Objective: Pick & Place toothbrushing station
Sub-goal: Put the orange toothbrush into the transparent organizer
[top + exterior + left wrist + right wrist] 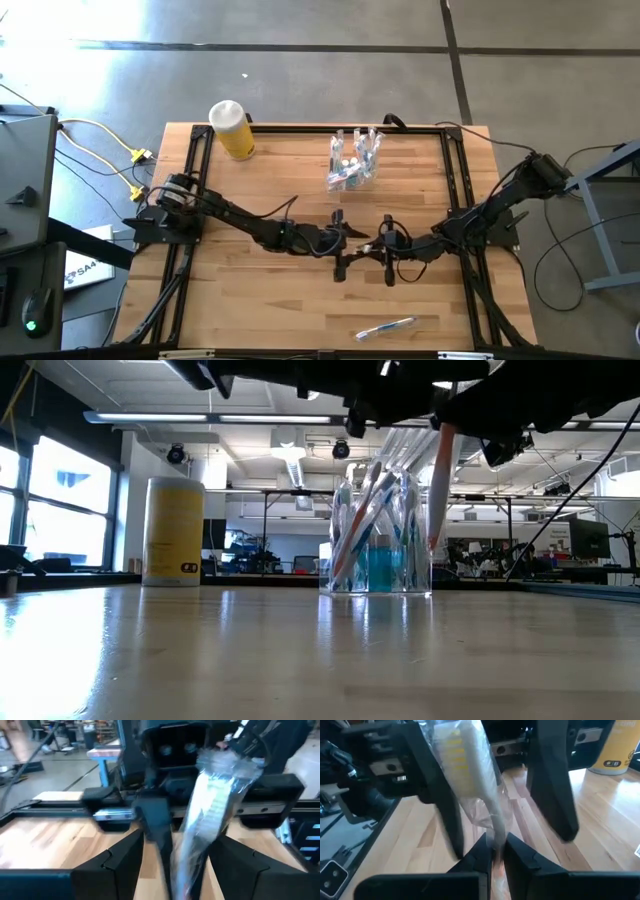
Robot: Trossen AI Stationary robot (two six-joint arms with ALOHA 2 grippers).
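Note:
A clear cup point(355, 165) point(378, 565) full of slim toothbrushes and little teal tubes stands on its base at the table's far middle. Above the table's centre my two grippers meet. My right gripper point(377, 246) point(495, 849) is shut on a toothbrush in a clear wrapper point(465, 775) point(205, 815). My left gripper point(347, 240) point(177, 842) is open, and its fingers point(442, 800) stand on either side of that toothbrush; I see no touch. Another wrapped toothbrush point(386, 327) lies flat near the front edge. My right gripper pinches the wrapped toothbrush by its handle point(493, 831) between its two fingers, which come nearly level from the table's right and lie across it. The bristle head point(454, 750) stands beyond the fingers. The pink handle end point(436, 510) hangs below, clear of the table.
A yellow cylinder container with a white top point(232, 128) point(174, 530) stands at the far left corner. A black frame point(455, 180) runs around the wooden tabletop. Bare wood lies between the grippers and the front edge.

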